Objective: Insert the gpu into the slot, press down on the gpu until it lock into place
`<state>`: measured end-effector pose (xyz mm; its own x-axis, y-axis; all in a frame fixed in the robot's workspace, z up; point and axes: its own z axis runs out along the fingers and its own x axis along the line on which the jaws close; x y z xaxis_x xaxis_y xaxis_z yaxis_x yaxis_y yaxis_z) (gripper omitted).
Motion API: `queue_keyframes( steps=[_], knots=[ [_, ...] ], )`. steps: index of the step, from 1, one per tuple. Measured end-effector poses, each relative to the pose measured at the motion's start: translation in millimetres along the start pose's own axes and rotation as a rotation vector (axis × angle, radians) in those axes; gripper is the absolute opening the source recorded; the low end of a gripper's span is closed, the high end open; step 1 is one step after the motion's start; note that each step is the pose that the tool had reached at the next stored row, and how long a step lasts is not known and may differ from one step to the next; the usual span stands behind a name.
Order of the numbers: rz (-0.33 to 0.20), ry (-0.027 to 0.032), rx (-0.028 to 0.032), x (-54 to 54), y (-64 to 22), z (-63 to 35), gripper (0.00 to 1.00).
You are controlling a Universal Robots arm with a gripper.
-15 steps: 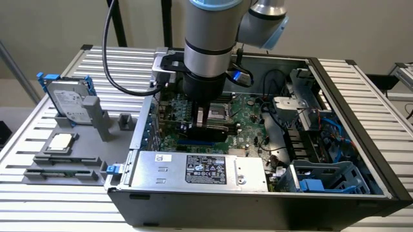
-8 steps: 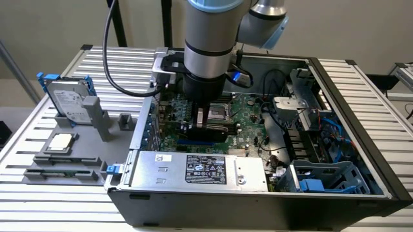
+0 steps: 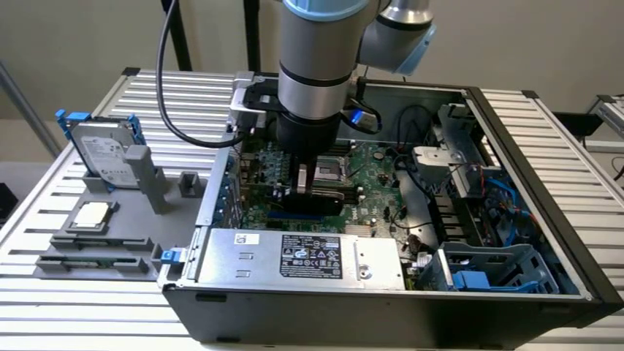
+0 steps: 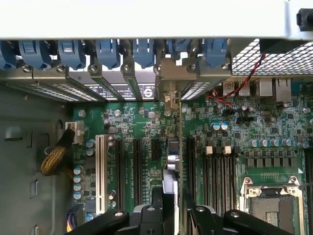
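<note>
My gripper [image 3: 310, 184] reaches down into the open computer case and is shut on the gpu [image 3: 314, 199], a thin black card held on edge over the green motherboard [image 3: 375, 179]. In the wrist view the gpu [image 4: 169, 183] runs edge-on between my two black fingers [image 4: 146, 218], and its silver bracket end [image 4: 170, 98] meets the rear wall of the case. A short length of the dark-blue slot [image 3: 292, 217] shows just below the card's lower edge. In the wrist view the card covers the slot, so how deep it sits cannot be told.
A silver labelled power-supply box [image 3: 302, 256] lies right in front of the card. A white slot [image 4: 100, 171] and black slots [image 4: 137, 166] run beside it, with blue retention clips [image 4: 107, 51] along the rear wall. A hard drive [image 3: 102, 157] stands on the grey fixture outside the case.
</note>
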<state>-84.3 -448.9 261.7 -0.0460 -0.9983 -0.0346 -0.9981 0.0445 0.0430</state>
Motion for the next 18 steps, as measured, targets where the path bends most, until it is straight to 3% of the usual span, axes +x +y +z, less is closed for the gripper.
queue_keyframes(
  steps=[18],
  knots=[
    [-0.01, 0.0014, -0.011, -0.3, -0.1, 2.5, 0.26]
  ],
)
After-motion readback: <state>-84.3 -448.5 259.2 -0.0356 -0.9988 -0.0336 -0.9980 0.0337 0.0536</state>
